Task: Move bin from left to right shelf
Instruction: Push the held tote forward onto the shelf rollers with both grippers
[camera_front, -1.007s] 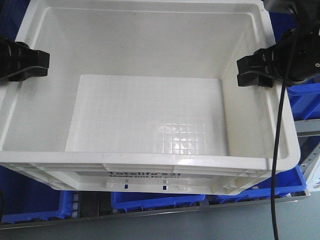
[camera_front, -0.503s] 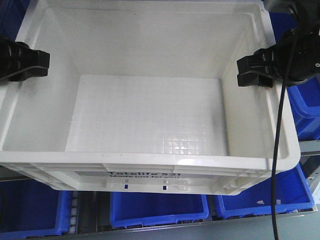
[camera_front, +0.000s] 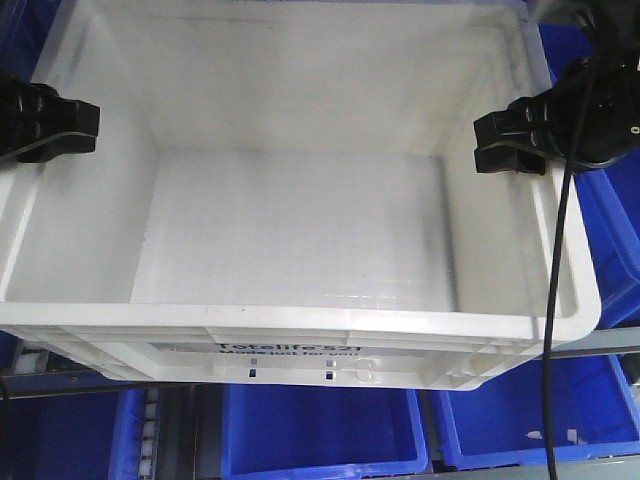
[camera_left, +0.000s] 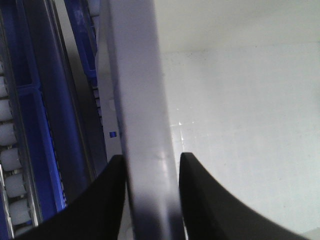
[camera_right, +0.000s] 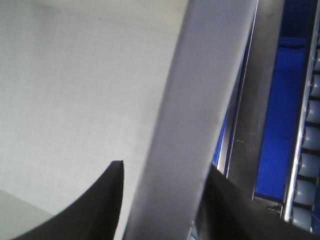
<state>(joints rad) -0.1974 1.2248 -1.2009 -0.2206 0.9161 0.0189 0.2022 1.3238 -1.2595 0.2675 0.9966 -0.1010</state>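
Down on the shelf (camera_front: 612, 340), we see blue bins (camera_front: 320, 430) lined up beside white rollers (camera_front: 150, 440). Above them hangs the bin (camera_front: 300, 90): white, ribbed rim, black print on its near wall, only bare floor inside. Our left hand (camera_front: 72, 130) and right hand (camera_front: 498, 145) each clamp a side rim.

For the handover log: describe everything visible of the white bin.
The bin is a large white rectangular tote of glossy plastic, upright, open-topped and empty. It has ribbing under the near rim and black print on the near outer wall, blurred here. The left gripper is shut on its left wall and the right gripper on its right wall, one finger on each side of the wall. Blue bins show beneath it; its underside is hidden.
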